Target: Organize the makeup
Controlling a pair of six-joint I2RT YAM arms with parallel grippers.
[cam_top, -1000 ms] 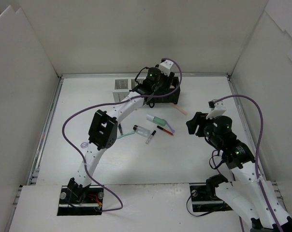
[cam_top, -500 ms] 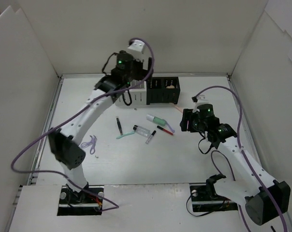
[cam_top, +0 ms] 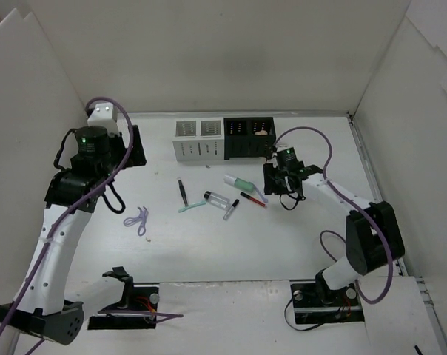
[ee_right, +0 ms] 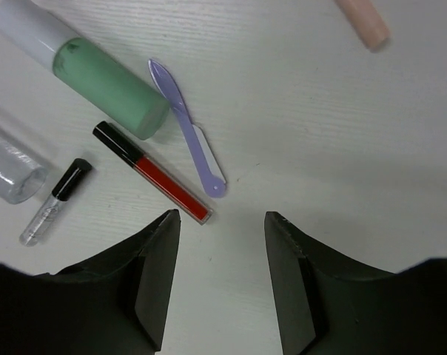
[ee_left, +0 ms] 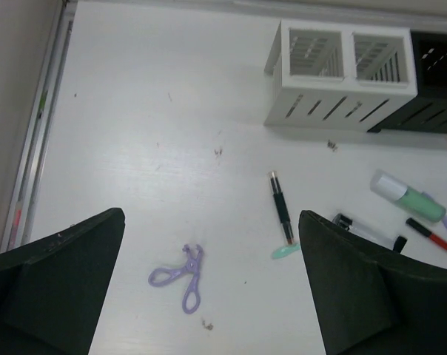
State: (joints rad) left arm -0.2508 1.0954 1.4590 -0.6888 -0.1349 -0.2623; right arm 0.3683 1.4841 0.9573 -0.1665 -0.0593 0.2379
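The left gripper (ee_left: 211,222) is held wide open and empty, above the table (cam_top: 231,251) near its far left corner. The right gripper (ee_right: 220,222) is seen low over the table, right of centre, its jaws parted with nothing between them. The makeup is scattered about the middle of the table: a mint-green tube (ee_right: 98,70), a purple stick (ee_right: 188,133) just beside it, a red stick (ee_right: 153,174) and a clear vial (ee_right: 53,201) with a black cap. A peach stick (ee_right: 363,18) is laid apart, nearer the far edge. A black stick (ee_left: 281,209) and a mint stick (ee_left: 284,252) are found further left, and a purple looped tool (ee_left: 180,277) nearer the left edge. A white slotted box (cam_top: 197,139) and a black slotted box (cam_top: 247,137) are stood side by side at the far edge.
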